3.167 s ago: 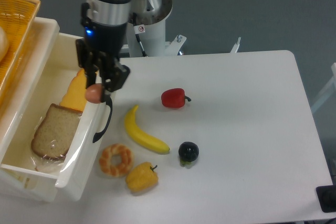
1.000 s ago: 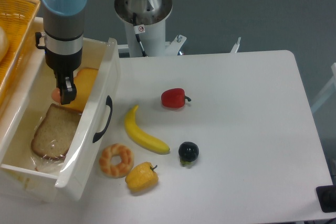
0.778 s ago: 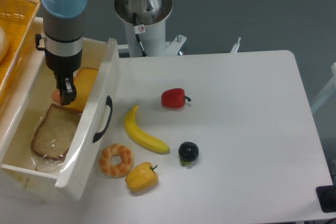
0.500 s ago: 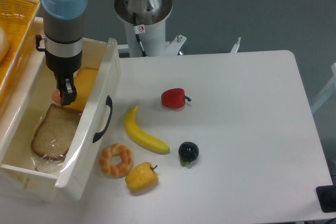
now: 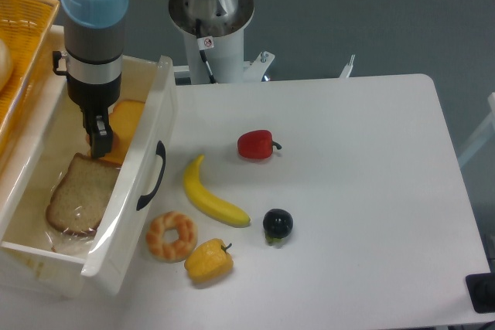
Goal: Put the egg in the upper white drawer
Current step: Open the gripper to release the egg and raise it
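Observation:
The upper white drawer (image 5: 133, 183) stands pulled open at the left, with a black curved handle (image 5: 152, 175) on its front. My gripper (image 5: 99, 147) reaches down inside it, just above a bread slice (image 5: 77, 195) and next to an orange cheese wedge (image 5: 128, 125). Only one dark finger (image 5: 100, 138) shows clearly. A small pink sliver of the egg shows just left of the finger, and the rest lies hidden behind the gripper.
An orange woven basket (image 5: 19, 52) sits above the drawer at the far left. On the table lie a red bell pepper (image 5: 257, 144), a banana (image 5: 210, 195), a black round fruit (image 5: 278, 224), a doughnut (image 5: 172, 236) and a yellow pepper (image 5: 209, 261).
The gripper carried the egg from the drawer's front wall into the drawer. Half a second ago the egg showed left of the finger; now it is mostly hidden and the finger has shifted slightly.

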You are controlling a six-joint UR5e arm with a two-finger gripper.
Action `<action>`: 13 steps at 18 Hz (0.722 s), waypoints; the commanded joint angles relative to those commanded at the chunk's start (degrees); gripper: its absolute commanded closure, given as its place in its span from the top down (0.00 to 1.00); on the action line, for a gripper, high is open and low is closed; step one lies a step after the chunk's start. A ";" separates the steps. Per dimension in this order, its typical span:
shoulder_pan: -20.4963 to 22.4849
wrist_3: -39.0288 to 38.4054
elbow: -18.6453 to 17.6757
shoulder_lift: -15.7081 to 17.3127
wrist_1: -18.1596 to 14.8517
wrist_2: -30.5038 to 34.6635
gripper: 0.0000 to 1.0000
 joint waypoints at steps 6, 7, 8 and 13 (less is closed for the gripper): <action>1.84 -0.26 1.41 1.58 0.09 -0.35 0.99; 2.02 -0.35 1.41 1.84 0.18 -0.44 1.00; 2.20 -0.61 1.41 2.02 0.18 -0.44 1.00; 5.00 -7.08 1.76 4.39 0.09 -0.70 1.00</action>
